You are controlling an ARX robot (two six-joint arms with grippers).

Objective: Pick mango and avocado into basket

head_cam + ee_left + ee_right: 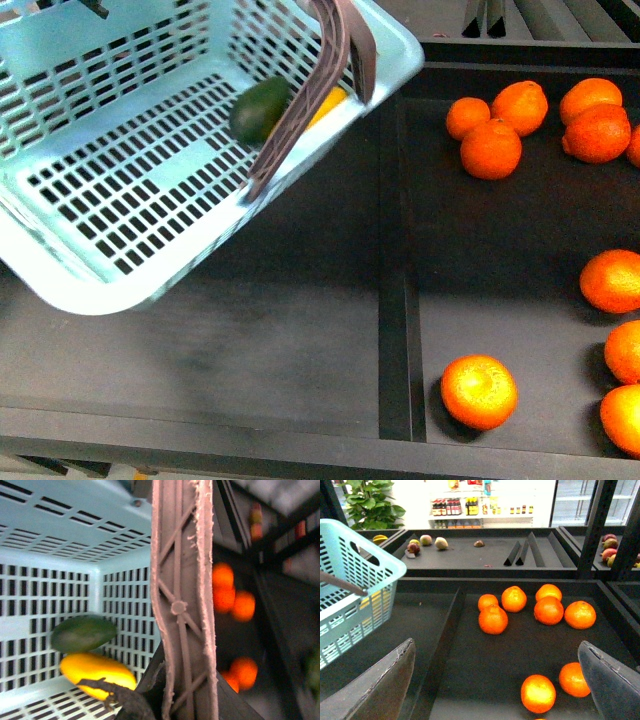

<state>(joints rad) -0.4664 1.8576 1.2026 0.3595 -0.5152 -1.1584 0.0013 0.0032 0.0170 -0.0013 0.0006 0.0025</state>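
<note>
Since both fruits already lie inside the basket (90, 285), the picking itself looks finished: in the front view the avocado (260, 108) rests on the perforated floor near the far wall, partly behind the brown-grey handles (330, 70), with a sliver of the mango (330, 102) showing just beside it. The left wrist view confirms this, the avocado (82, 632) lying against the mango (97, 670) in a corner. The basket sits tilted and appears raised off the shelf, blurred as if in motion, so the left arm seems to carry it by the handle (182, 605); its fingers are closed on the handle. Further right, the oranges (490, 148) lie untouched, and the right gripper (495, 690) hangs above them, fingers spread wide and empty. What remains, I judge, is only setting the basket down.
</note>
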